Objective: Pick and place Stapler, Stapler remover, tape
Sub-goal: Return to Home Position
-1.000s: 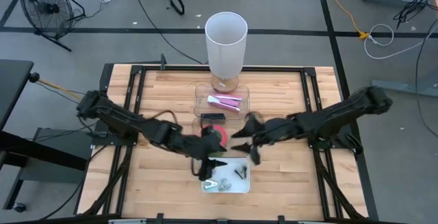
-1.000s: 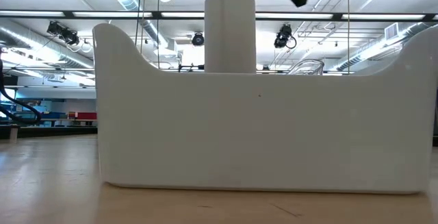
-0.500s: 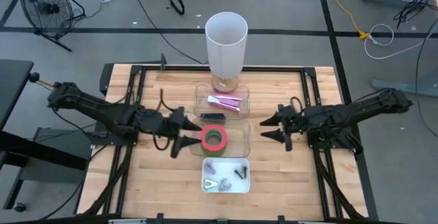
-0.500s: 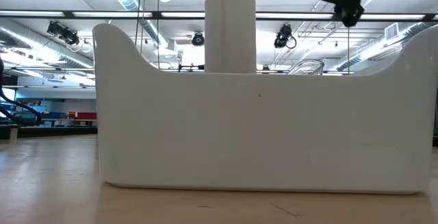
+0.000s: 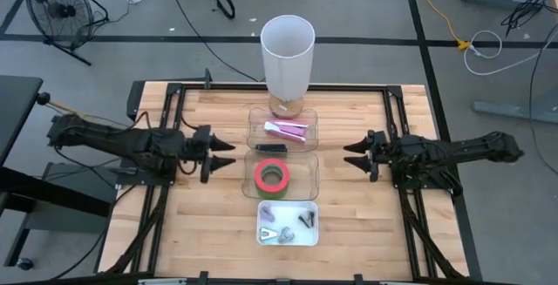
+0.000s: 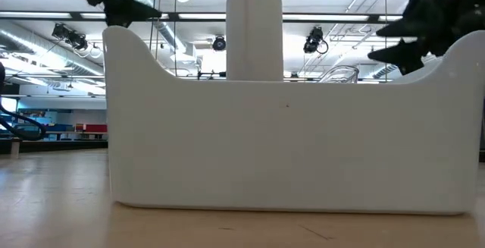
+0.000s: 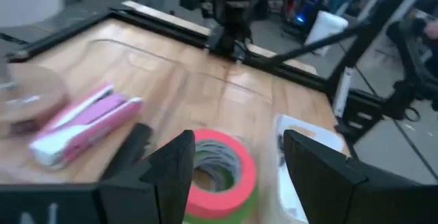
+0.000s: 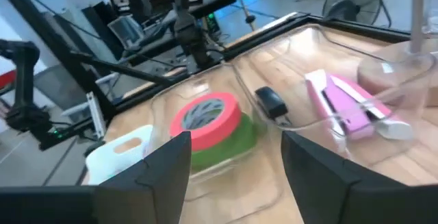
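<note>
The pink stapler (image 5: 286,129) lies flat in a clear tray (image 5: 258,115) and also shows in both wrist views (image 7: 82,121) (image 8: 349,104). A small black stapler remover (image 5: 271,148) lies just nearer. A pink tape roll stacked on a green one (image 5: 272,178) sits in a second clear tray. My left gripper (image 5: 222,152) is open and empty, left of the tape. My right gripper (image 5: 353,154) is open and empty, to the tape's right. Both hover above the table, fingers pointing at the middle.
A tall white cylinder (image 5: 288,50) stands on a round base at the far middle. A white tray (image 5: 310,233) with small metal pieces sits near the front edge; its wall (image 6: 288,149) fills the low view. Bare wood lies under both grippers.
My left gripper has drawn back from over the white tray toward the table's left edge and a little farther away. My right gripper has drawn back from beside the tape toward the right edge. The stapler, remover and tape have stayed where they were.
</note>
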Robot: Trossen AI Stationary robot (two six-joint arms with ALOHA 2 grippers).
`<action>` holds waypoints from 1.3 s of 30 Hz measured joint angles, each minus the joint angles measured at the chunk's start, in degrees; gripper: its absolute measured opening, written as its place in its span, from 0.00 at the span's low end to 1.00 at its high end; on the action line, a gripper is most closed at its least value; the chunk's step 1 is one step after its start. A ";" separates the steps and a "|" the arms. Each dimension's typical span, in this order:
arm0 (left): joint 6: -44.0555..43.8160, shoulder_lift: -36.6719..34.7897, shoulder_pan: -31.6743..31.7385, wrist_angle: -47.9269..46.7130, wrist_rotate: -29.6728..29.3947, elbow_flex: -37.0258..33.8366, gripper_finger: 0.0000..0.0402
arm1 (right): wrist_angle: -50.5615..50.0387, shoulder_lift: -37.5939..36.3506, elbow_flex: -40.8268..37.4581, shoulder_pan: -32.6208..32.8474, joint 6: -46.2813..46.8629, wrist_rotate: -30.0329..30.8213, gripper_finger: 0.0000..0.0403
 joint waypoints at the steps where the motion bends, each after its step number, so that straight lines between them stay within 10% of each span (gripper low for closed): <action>1: 0.00 -1.51 0.73 -0.21 -0.01 -0.91 0.57 | -0.41 -1.02 -0.89 -0.42 0.00 0.02 0.57; 15: -0.01 -20.51 7.28 -0.11 -0.01 -14.85 0.56 | -0.08 -20.03 -9.05 -1.52 -0.15 -0.62 0.57; 27: -0.01 -41.23 7.46 -0.12 0.04 -25.42 0.56 | 8.42 -20.62 -8.98 -1.92 -0.02 -1.16 0.57; 39: -0.02 -41.68 7.35 -2.66 0.25 -26.68 0.56 | 7.83 -20.36 -8.98 -1.92 0.00 -1.55 0.57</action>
